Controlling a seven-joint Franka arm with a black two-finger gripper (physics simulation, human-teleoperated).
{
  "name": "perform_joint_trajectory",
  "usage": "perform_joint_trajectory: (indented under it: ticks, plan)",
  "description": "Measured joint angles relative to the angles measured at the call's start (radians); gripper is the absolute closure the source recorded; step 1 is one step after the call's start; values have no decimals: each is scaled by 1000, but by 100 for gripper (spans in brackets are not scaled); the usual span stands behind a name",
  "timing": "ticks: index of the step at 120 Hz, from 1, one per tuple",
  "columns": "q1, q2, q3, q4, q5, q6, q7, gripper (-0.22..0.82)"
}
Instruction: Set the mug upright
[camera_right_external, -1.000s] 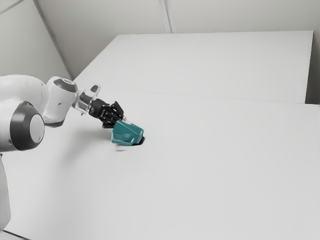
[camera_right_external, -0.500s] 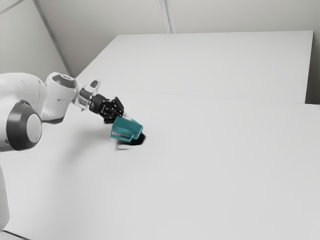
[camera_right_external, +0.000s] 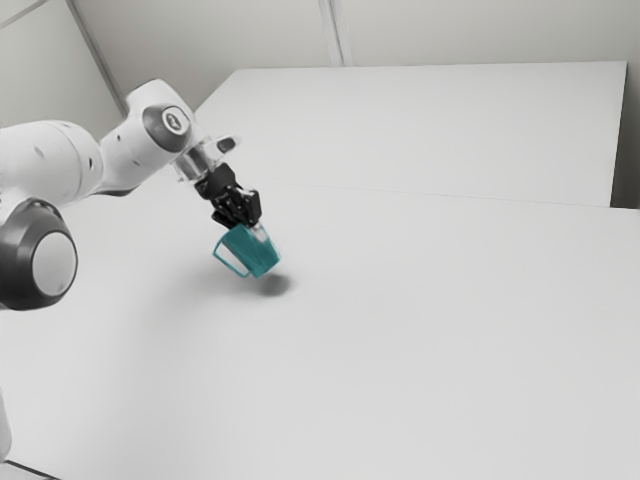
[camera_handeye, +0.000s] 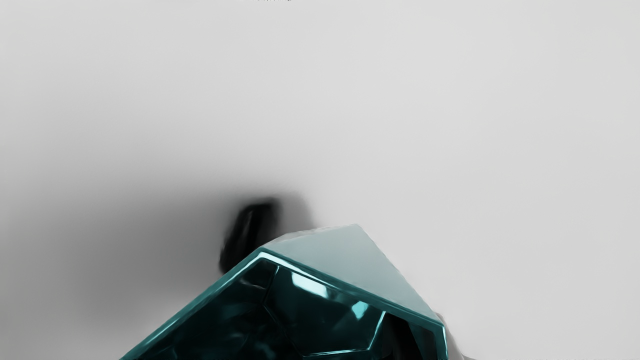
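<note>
Tool closed on wall of mug, which hangs tilted beneath tool, clear of surface. I should level mug before contact, lower slowly, open only once it stands flat.

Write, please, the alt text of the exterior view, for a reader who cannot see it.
A robot's black hand holds a tilted teal mug above a pale table, its shadow below. The white arm reaches in from the exterior view's left.

Teal mug — cut off by the wrist view's edge
</note>
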Motion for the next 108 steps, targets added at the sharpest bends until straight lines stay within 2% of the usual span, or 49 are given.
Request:
perform_joint_trajectory:
  ticks: [45,74,103,108]
  plan:
    - [-195,43,-1,6,385,273,-34,78]
    - [-259,70,0,-2,438,409,-72,78]
    - [-268,101,0,-3,446,469,-107,78]
    - [-269,102,0,-2,445,473,-110,70]
